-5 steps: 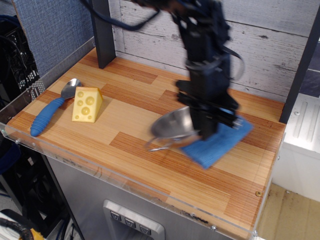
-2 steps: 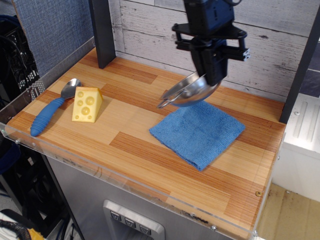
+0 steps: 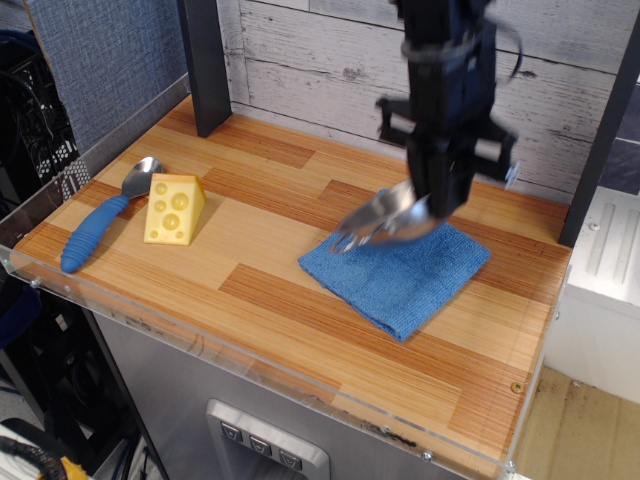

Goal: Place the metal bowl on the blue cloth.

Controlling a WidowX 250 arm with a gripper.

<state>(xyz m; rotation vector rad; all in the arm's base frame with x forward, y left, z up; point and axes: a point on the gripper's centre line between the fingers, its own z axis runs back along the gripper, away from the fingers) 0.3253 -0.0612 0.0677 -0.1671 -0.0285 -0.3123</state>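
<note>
The metal bowl (image 3: 388, 218) is shiny and tilted, with a wire loop handle at its left. It hangs just above the far part of the blue cloth (image 3: 398, 273), which lies flat on the wooden table. My black gripper (image 3: 432, 205) comes down from above and is shut on the bowl's right rim. The image is blurred by motion, so I cannot tell whether the bowl touches the cloth.
A yellow cheese wedge (image 3: 175, 208) and a metal spoon with a blue handle (image 3: 98, 224) lie at the left of the table (image 3: 250, 300). A dark post (image 3: 206, 65) stands at the back left. A clear plastic lip runs along the front edge.
The gripper lifted the bowl from the cloth's left edge, carried it up and back, and has now come down with it over the far part of the cloth.
</note>
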